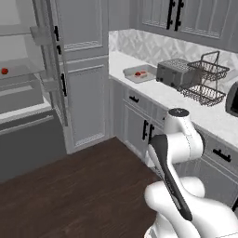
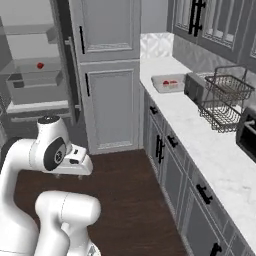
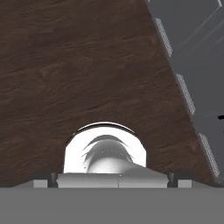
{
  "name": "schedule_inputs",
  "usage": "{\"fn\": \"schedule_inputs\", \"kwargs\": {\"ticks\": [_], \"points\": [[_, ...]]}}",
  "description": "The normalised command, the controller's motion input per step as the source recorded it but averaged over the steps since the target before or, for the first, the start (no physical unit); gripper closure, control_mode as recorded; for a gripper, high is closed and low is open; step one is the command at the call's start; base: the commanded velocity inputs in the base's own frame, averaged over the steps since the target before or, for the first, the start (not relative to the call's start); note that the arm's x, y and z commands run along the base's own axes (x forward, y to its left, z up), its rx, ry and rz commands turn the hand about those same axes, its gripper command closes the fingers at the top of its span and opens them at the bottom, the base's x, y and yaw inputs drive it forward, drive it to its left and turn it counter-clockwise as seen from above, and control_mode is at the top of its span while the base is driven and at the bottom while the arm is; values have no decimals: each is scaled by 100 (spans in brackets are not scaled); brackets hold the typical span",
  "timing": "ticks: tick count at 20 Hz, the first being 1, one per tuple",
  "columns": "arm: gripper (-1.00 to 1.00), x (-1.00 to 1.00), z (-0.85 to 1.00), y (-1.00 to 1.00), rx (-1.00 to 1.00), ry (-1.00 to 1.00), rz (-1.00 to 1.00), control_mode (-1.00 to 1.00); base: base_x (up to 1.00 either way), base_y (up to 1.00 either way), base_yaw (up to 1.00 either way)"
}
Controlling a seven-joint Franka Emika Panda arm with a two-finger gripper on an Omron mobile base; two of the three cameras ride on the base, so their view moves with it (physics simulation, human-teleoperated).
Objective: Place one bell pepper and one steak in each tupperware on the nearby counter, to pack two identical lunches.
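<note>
Tupperware sits on the tabletop near its far end, just beside the toaster; in the right base view the same container lies between the tall cabinet and the toaster. It is a shallow grey-white tub with something red inside, plus a darker patch; too small to tell whether that is pepper, steak or both. I can pick out one tub for certain; a second one I cannot separate from it at this size.

Fridge stands open at the left. A small red item rests on a lower shelf, also seen in the right base view. Judged by colour it may be a bell pepper, not confirmed. No steak can be made out on the shelves.

Wire rack beyond the toaster looks empty.

Claw: the hand view faces the dark wood floor, with cabinet fronts along the right edge. Jaws stand wide apart and nothing is between them.

Progress, as judgement: partly done at most. One tub appears to hold some food. At least the red item in the fridge remains to be fetched, and the arm carries nothing now. Packing of two matching lunches cannot be confirmed.
</note>
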Motion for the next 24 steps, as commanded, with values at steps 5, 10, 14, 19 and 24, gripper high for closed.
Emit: {"fn": "schedule_inputs", "kwargs": {"ticks": [5,10,14,19,24], "points": [[-100,0,0,0,0,0,0,100,22,95,72],[-100,0,0,0,0,0,0,100,77,75,20],[-100,0,0,0,0,0,0,100,100,39,-3],[-100,0,0,0,0,0,0,100,100,9,-2],[-100,0,0,0,0,0,0,100,100,1,0]]}}
